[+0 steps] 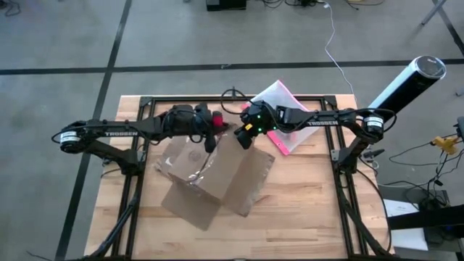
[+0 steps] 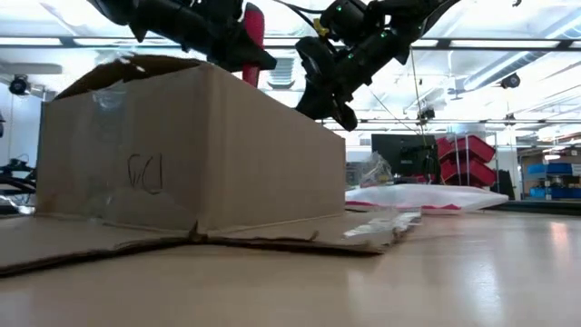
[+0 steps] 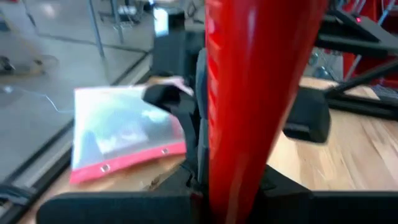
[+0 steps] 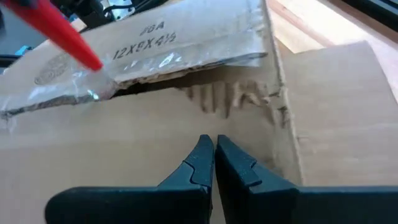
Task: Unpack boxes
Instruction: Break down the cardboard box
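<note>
The right gripper (image 4: 215, 163), fingers together, hovers just above the brown corrugated cardboard box (image 1: 210, 172). The left gripper (image 1: 212, 135) clamps a red rod-like tool (image 4: 65, 34), its tip at the box's taped flap. The box sits mid-worktop (image 1: 304, 217), flaps splayed; a pink-edged translucent pouch (image 1: 284, 101) lies near the far edge.

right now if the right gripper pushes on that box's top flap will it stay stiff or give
The cardboard box flap would probably give: its torn seam edge looks crumpled and loose tape hangs off it. Flaps already splay flat on the table, so the corrugate seems to fold easily at its creases. The right gripper, shut just above, would likely dent it rather than slide the box.
</note>
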Motion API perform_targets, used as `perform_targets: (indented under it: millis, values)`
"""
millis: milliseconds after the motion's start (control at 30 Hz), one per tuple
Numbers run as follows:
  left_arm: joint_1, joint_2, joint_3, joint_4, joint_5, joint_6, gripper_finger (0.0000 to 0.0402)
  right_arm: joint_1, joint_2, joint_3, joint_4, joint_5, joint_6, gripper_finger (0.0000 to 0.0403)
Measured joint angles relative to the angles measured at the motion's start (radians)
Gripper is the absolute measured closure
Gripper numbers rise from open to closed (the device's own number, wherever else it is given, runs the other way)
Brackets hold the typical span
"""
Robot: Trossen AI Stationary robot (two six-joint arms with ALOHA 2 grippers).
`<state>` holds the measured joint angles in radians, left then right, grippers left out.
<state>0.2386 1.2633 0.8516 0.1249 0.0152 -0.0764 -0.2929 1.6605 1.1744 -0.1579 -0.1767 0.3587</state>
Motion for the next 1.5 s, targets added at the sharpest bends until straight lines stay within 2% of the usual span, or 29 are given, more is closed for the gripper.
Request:
perform_targets:
  millis: [267, 467, 600, 900, 1100, 1333, 1500]
  values:
    - [0.014, 0.0, 0.0, 0.125, -0.075, 0.05, 0.0379, 0.001, 0.0, -0.001, -0.031, -0.008, 0.016, 0.0403]
    - [0.021, -0.002, 0.0, 0.138, -0.076, 0.026, 0.0379, -0.001, -0.001, -0.001, -0.098, -0.001, 0.035, 0.0403]
    - [0.013, -0.011, 0.0, 0.137, -0.027, -0.031, 0.0379, -0.001, -0.005, 0.003, -0.1, 0.004, 0.031, 0.0403]
    - [-0.035, -0.068, 0.003, 0.047, -0.032, -0.068, 0.0379, 0.04, -0.01, 0.047, -0.038, -0.09, -0.139, 0.0403]
    - [-0.077, -0.093, 0.003, -0.049, -0.16, -0.092, 0.0379, 0.055, -0.009, 0.047, 0.028, -0.091, -0.19, 0.0403]
    - [-0.115, -0.115, -0.012, -0.089, -0.194, -0.172, 0.0379, 0.062, -0.003, 0.048, 0.094, -0.138, -0.247, 0.0403]
    - [-0.149, -0.105, -0.039, -0.094, -0.256, -0.215, 0.0379, 0.062, 0.028, 0.048, 0.119, -0.146, -0.249, 0.0403]
